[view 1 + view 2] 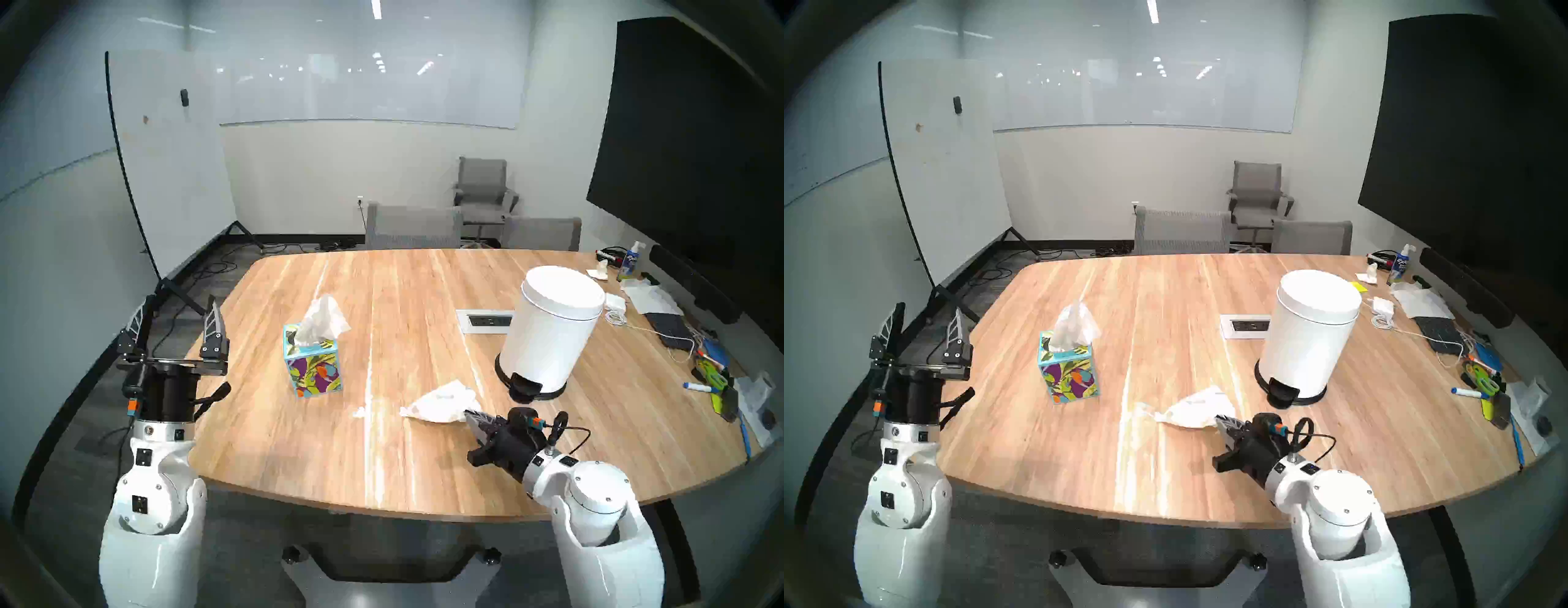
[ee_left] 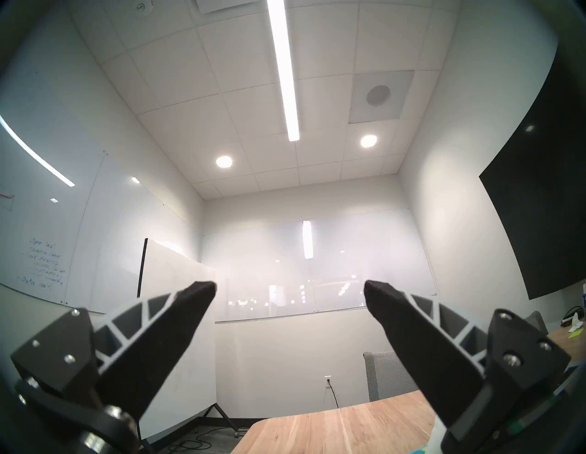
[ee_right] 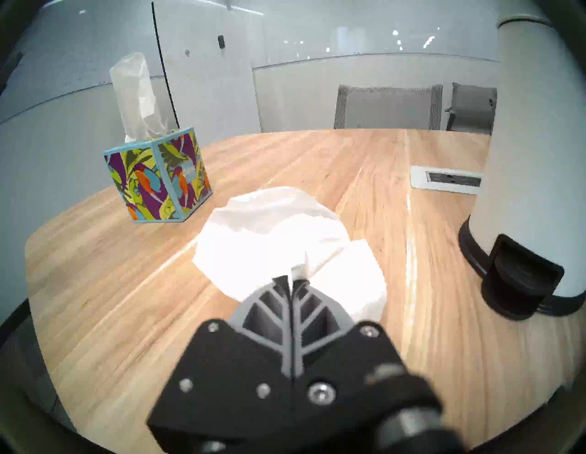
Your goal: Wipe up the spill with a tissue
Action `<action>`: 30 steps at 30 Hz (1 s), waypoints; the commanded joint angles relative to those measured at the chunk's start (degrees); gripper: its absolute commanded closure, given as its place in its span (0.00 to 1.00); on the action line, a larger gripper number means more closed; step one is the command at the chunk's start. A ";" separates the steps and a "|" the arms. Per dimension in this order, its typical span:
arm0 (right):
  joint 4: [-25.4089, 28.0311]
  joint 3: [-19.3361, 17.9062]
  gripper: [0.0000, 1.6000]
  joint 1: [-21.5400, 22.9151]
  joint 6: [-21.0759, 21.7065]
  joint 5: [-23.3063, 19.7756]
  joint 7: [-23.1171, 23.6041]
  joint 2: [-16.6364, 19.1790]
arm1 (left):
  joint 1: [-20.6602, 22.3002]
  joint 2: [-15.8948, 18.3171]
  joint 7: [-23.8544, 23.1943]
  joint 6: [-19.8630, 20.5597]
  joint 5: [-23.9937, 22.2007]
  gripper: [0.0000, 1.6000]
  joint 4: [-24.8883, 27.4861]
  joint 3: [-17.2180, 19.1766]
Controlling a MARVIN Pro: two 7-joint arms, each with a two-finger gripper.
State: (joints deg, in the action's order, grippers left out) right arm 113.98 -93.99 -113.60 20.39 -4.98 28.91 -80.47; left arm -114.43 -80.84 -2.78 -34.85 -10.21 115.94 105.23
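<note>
The right gripper point(image 3: 291, 279), low in the middle of its wrist view, has its jaws pressed fully together on one corner of the crumpled tissue point(image 3: 279, 241). Only a thin bit of paper shows between the tips. I think this is the weak point: the hold is on an edge, so if the tissue drags over the worktop point(image 1: 297, 446) it may tear or slip out.

In the head view, just left of the tissue, there is a small pale blot point(image 1: 359, 411), which I take for the spill. It is apart from the paper and looks not wiped; a dark blot I cannot find. A wide sweep to the right could knock the white pedal bin point(image 1: 551, 331), which stands near. The tissue box point(image 1: 314, 365) is farther, at centre left.

The right arm comes in from the lower right, wrist low, pointing left and slightly down. The left gripper point(image 1: 180, 303), at the left edge, points upward, jaws spread wide and empty.
</note>
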 commanded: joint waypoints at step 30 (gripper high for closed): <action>-18.25 4.82 1.00 15.92 -3.79 2.65 2.67 -0.12 | -0.12 -0.12 0.05 -0.43 0.03 0.00 1.00 0.09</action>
State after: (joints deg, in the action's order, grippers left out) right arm 95.73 -89.05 -100.47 17.47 -1.96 31.13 -80.61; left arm -114.43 -80.84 -2.78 -34.85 -10.22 115.94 105.23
